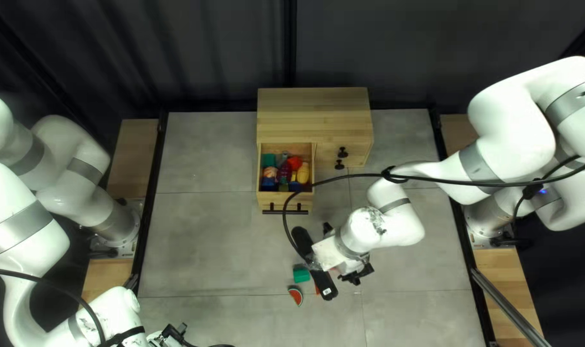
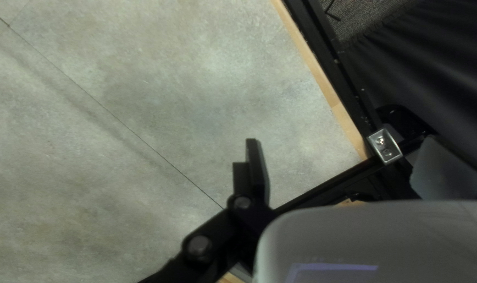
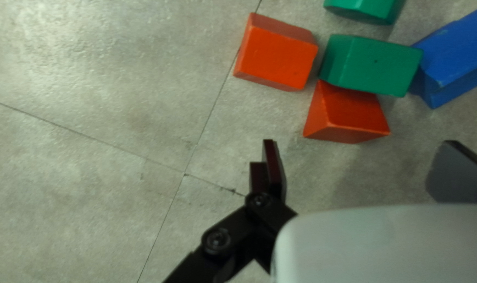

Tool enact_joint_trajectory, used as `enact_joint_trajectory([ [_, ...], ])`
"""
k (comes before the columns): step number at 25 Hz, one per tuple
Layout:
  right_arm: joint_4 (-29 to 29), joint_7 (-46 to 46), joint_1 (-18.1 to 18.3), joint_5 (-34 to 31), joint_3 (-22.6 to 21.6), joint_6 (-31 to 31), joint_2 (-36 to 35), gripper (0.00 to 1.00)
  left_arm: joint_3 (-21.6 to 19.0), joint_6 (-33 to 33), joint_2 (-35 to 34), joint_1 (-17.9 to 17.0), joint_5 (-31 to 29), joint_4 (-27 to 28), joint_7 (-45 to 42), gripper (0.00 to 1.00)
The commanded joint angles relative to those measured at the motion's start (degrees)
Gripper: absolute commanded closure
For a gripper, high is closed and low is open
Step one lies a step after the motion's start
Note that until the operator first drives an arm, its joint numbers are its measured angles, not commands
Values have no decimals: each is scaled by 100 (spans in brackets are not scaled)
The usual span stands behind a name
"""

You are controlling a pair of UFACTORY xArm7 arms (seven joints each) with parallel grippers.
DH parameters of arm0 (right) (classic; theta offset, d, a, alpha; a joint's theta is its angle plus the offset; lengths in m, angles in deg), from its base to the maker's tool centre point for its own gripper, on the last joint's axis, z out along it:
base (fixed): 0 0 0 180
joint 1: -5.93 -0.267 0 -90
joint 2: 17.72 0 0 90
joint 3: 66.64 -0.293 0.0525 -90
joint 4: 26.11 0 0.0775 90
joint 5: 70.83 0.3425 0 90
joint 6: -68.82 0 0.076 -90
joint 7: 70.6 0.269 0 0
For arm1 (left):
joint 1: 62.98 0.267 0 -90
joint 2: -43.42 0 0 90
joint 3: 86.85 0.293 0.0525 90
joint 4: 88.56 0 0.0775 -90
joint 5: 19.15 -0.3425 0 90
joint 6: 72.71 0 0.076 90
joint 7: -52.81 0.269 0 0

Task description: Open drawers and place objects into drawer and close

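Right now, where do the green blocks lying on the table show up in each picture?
Top left view: green shows below the middle, just above the watermelon slice.
Left wrist view: not in it.
Right wrist view: two green blocks, ahead of my right gripper, the nearer beside red-orange blocks.
Shared landmark: the gray tabletop with thin dark seams.

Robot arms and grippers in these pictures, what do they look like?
My left arm and right arm are both glossy white and rounded, with grey bands at the joints. A black cable runs along each, and dark smudges mark the white near both wrists. The left gripper and right gripper have flat, black fingers on jointed black links.
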Motion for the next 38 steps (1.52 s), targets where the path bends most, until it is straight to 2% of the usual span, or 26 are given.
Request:
enact_joint_trajectory([
  [1, 122, -97, 49, 72, -28, 90, -124, 0, 0, 0, 0, 0, 0, 0, 0, 0],
  [6, 166, -160, 89, 131, -46, 123, -223, 0, 0, 0, 0, 0, 0, 0, 0, 0],
  [9, 143, -162, 106, 183, -60, 83, -254, 8, 0, 0, 0, 0, 0, 0, 0, 0],
  [14, 263, -133, 107, 279, -104, 152, -347, 8, 0, 0, 0, 0, 0, 0, 0, 0],
  [16, 306, -115, 108, 305, -112, 194, -380, 13, 0, 0, 0, 0, 0, 0, 0, 0],
  [19, 372, -77, 111, 347, -117, 247, -430, 30, 0, 0, 0, 0, 0, 0, 0, 0],
  [21, 407, -51, 110, 362, -115, 271, -453, 67, 0, 0, 0, 0, 0, 0, 0, 0],
  [22, 425, -30, 108, 368, -112, 289, -460, 67, 0, 0, 0, 0, 0, 0, 0, 0],
  [23, 434, -8, 104, 372, -108, 304, -459, 91, 0, 0, 0, 0, 0, 0, 0, 0],
  [24, 453, 44, 90, 365, -99, 346, -442, 94, 0, 0, 0, 0, 0, 0, 0, 0],
  [30, 602, 311, -45, 236, -67, 713, -278, 95, 0, 0, 0, 0, 0, 0, 0, 0],
  [33, 649, 479, -121, 73, -36, 1122, 7, 96, 0, 0, 0, 0, 0, 0, 0, 0],
  [38, 633, 560, -100, -262, 28, 2056, 878, 97, 0, 0, 0, 0, 0, 0, 0, 0],
])
